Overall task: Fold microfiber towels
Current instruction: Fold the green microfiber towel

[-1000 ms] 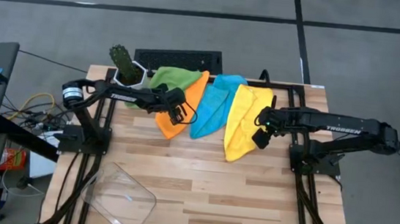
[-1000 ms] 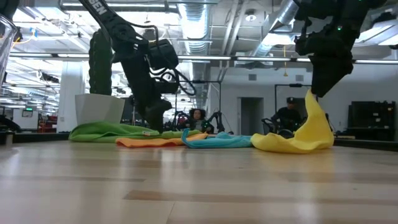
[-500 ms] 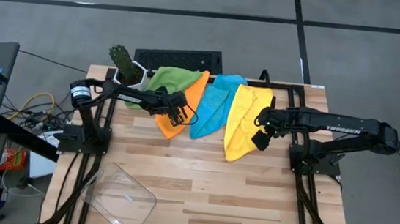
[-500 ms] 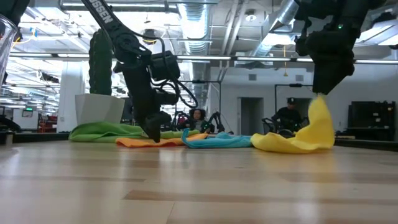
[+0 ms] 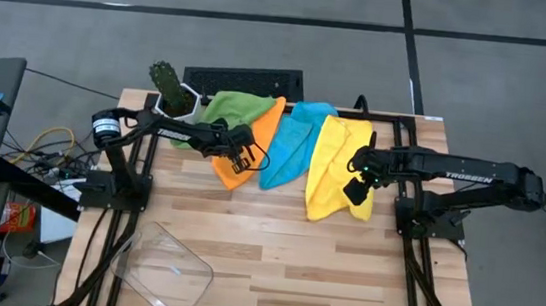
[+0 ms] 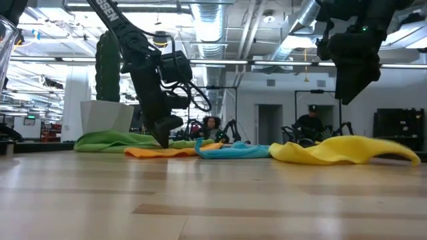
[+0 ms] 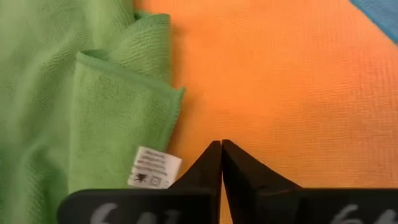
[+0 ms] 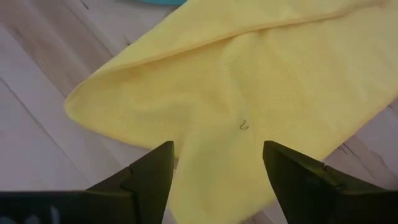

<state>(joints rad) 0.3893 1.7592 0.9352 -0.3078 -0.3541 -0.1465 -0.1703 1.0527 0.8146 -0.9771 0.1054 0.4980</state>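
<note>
Yellow towel (image 6: 343, 150) dropped flat — right hand (image 5: 356, 193) (open) above

Matt cloth towels (image 5: 294, 145) (wood table (image 5: 292, 265))

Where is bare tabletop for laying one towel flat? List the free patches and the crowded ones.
Free: the wooden table nearer than the towels, between the clear container and the right edge. Crowded: the far strip, where green towel, orange towel, blue towel and yellow towel overlap.

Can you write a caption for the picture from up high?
Left gripper shut over the orange towel; right gripper open above the flat yellow towel.
</note>
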